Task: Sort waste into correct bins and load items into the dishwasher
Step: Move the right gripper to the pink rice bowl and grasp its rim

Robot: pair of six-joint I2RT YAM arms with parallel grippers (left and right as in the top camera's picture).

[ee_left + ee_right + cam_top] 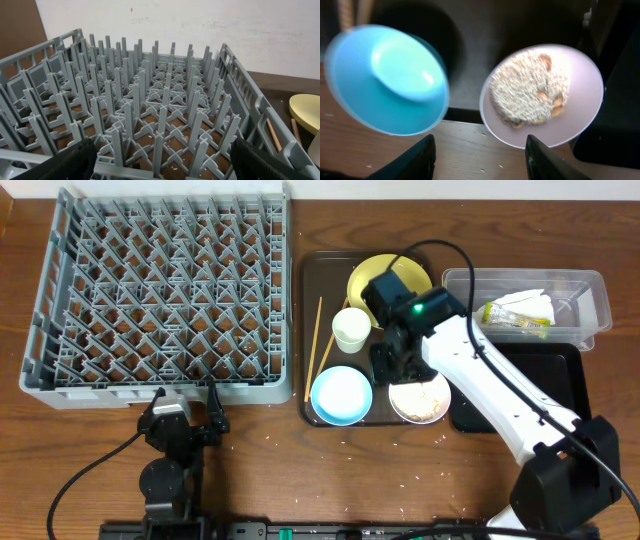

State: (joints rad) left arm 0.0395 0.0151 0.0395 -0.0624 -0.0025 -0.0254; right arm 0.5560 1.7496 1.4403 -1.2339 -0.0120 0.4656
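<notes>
The grey dish rack (pixel 160 290) stands at the back left and fills the left wrist view (pixel 150 100). A dark brown tray (pixel 308 310) holds the yellow plate (pixel 372 275), small white cup (pixel 351 327), light blue bowl (pixel 342 395), white bowl (pixel 420 402) with rice and food bits, and chopsticks (pixel 315 345). My right gripper (pixel 388 375) is open and empty above the gap between the blue bowl (pixel 385 80) and the white bowl (pixel 585 100); its fingertips (pixel 480 155) are over the table. My left gripper (pixel 185 420) is open and empty at the rack's front edge (pixel 160 160).
The clear tub (pixel 592 290) at the back right holds the white napkin (pixel 532 302) and the green-yellow wrapper (pixel 508 318). The black tray (pixel 565 375) lies in front of it. Loose rice grains (pixel 400 480) dot the table's front. The yellow plate (pixel 307 110) shows right of the rack.
</notes>
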